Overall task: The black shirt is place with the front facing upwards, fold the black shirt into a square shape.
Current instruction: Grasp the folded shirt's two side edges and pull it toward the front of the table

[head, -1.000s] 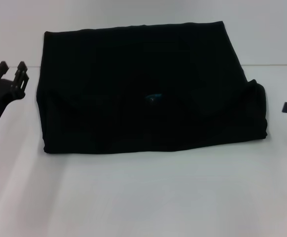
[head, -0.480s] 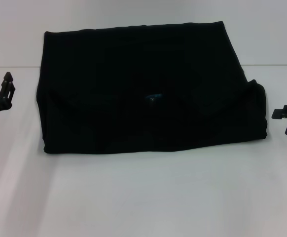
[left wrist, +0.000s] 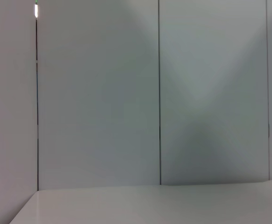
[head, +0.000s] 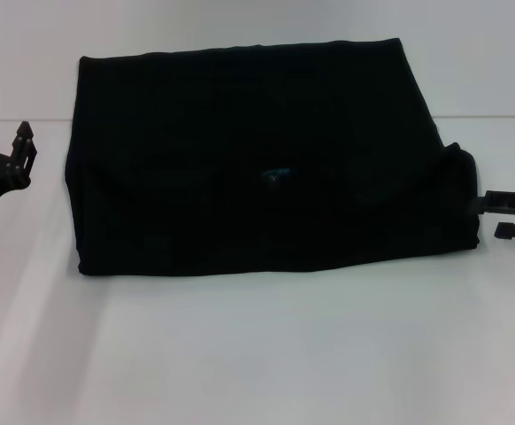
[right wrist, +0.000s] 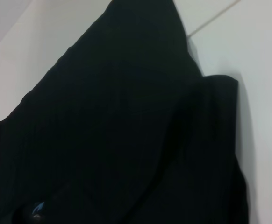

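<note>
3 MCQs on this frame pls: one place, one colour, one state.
1. Where is the right tool?
A. at the shirt's right edge
B. over the shirt's middle
C. beside the left tool

2. What colour is the small neck label?
A. red
B. blue
C. yellow

3. How does the shirt lie?
A. hanging from a tool
B. bunched in a ball
C. folded flat on the table

Answers:
1. A: the right tool sits at the black shirt edge.
2. B: the neck label shows blue.
3. C: it rests flat on the table; the left tool stands clear.
</note>
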`<state>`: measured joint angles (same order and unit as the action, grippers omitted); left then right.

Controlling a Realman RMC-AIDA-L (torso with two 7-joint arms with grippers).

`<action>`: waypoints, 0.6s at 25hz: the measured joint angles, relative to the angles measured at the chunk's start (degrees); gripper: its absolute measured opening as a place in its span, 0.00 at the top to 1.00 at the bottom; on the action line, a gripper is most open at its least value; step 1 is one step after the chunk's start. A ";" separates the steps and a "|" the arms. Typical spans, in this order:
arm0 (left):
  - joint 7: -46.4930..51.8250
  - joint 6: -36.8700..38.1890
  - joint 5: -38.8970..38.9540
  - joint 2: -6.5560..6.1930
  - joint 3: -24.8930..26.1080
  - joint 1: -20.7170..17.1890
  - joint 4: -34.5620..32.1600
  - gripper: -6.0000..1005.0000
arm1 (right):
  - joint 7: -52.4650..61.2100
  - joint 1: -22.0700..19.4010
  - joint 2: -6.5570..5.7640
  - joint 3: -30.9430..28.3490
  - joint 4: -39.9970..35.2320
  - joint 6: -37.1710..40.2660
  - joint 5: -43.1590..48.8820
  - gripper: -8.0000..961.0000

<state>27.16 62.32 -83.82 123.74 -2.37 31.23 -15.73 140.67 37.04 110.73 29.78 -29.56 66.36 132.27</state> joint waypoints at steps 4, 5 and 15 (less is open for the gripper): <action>0.00 -0.02 0.00 0.01 0.11 -0.12 -0.03 0.50 | -0.45 0.65 0.82 0.44 0.05 -1.46 0.01 0.19; 0.00 -0.03 0.00 0.00 0.15 -0.15 -0.04 0.50 | -0.61 0.75 1.01 0.58 0.05 -1.81 0.00 0.19; 0.00 -0.10 -0.03 0.00 0.28 -0.21 -0.13 0.49 | -1.36 1.32 1.43 1.43 1.89 -4.34 0.17 0.19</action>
<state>27.16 62.22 -83.85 123.74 -2.10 31.02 -15.86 139.31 38.36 112.16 31.21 -27.67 62.03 132.43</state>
